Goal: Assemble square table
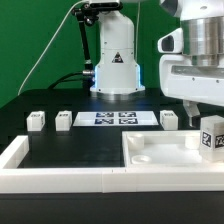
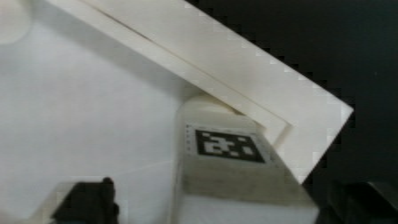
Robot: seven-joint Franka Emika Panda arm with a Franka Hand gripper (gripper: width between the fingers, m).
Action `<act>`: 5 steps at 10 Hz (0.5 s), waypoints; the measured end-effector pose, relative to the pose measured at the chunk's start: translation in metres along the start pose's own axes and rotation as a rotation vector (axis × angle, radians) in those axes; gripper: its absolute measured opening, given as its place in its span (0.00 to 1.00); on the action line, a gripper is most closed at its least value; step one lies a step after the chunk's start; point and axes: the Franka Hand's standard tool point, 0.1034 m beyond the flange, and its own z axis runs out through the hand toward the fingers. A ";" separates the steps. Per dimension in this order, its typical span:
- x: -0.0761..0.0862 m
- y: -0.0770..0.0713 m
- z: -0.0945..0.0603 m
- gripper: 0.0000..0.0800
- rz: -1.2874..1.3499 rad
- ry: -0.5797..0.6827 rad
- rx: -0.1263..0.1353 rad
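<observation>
The white square table top (image 1: 165,150) lies at the front of the exterior view's right, rim up. One white tagged leg (image 1: 212,138) stands upright in its near corner on that side. My gripper (image 1: 203,108) hangs right above this leg. In the wrist view the leg (image 2: 228,150) stands in the corner of the top (image 2: 89,100), between my fingers. One dark fingertip (image 2: 93,198) stands apart from the leg and the other is close beside it. The gripper (image 2: 228,205) is open. Three more legs (image 1: 37,121) (image 1: 64,119) (image 1: 170,119) stand loose on the black worktop.
The marker board (image 1: 120,118) lies in the middle, in front of the robot base (image 1: 116,70). A long low white wall (image 1: 60,165) edges the worktop at the front and up the exterior view's left.
</observation>
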 end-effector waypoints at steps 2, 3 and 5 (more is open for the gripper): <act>-0.001 0.000 0.000 0.80 -0.209 -0.001 0.000; -0.001 0.000 0.000 0.81 -0.311 -0.001 0.001; 0.001 0.000 0.000 0.81 -0.568 0.000 0.001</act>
